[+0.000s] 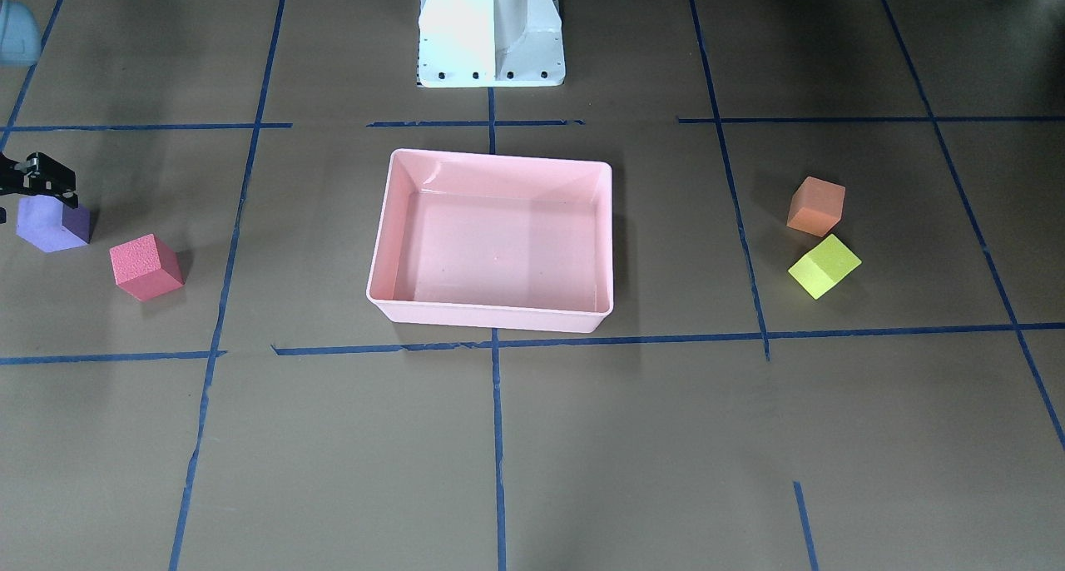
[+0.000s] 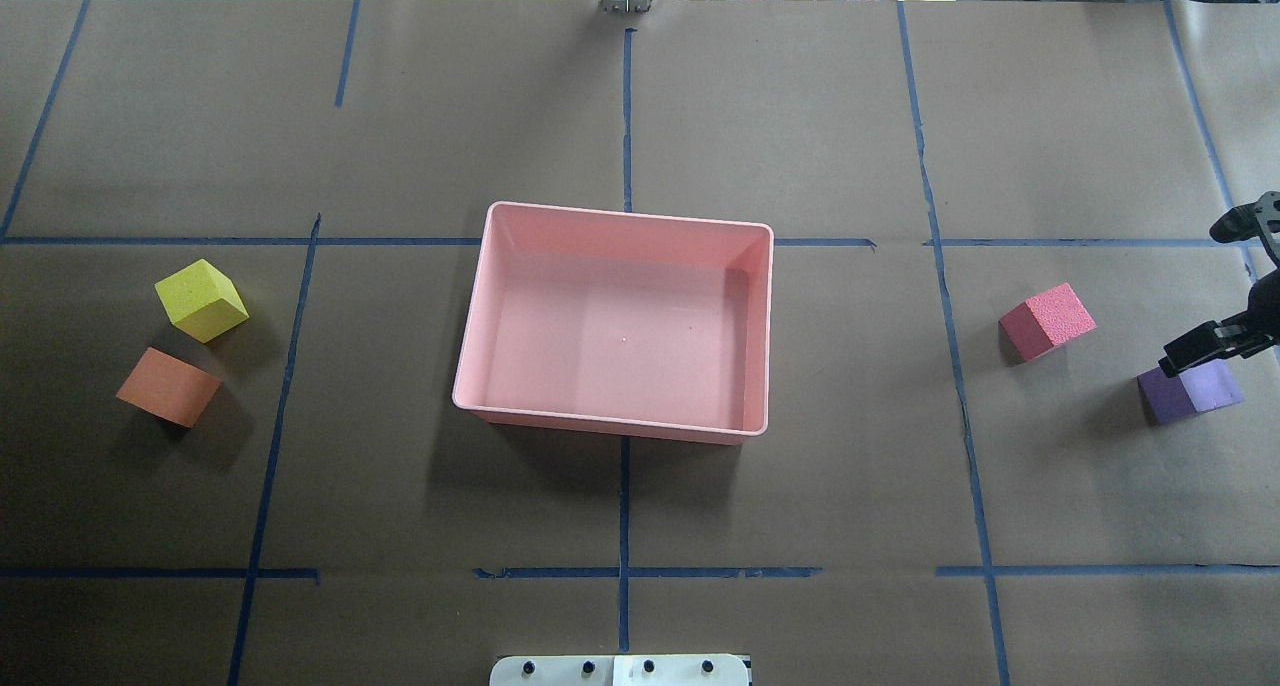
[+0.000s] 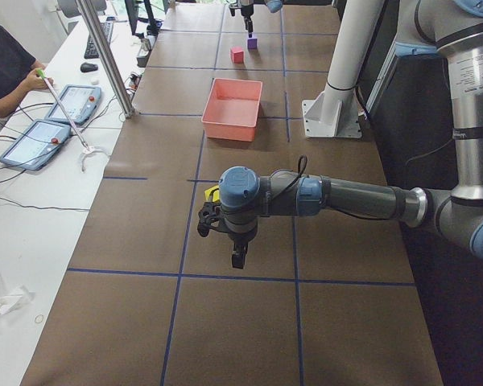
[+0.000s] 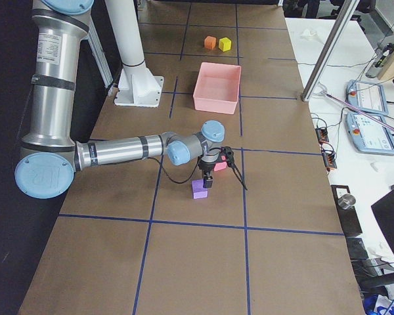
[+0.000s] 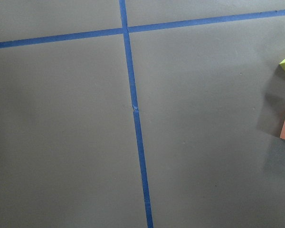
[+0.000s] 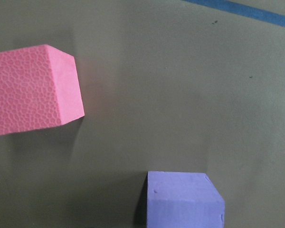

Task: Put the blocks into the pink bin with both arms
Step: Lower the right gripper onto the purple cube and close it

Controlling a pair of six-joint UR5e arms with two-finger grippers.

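The pink bin [image 2: 610,426] stands empty at the table's middle. The yellow-green block [image 2: 201,301] and the orange block [image 2: 168,387] lie side by side on my left. The red block [image 2: 1047,321] and the purple block [image 2: 1190,392] lie on my right. My right gripper [image 2: 1220,316] hovers just above the purple block with its fingers apart, holding nothing. My left gripper [image 3: 238,259] shows only in the exterior left view, above bare table short of the yellow-green and orange blocks; I cannot tell if it is open or shut.
The white pedestal [image 1: 491,30] stands on the robot's side of the bin. Blue tape lines [image 2: 625,506] cross the brown table cover. An operator and tablets [image 3: 60,104] sit at a side desk beyond the far edge.
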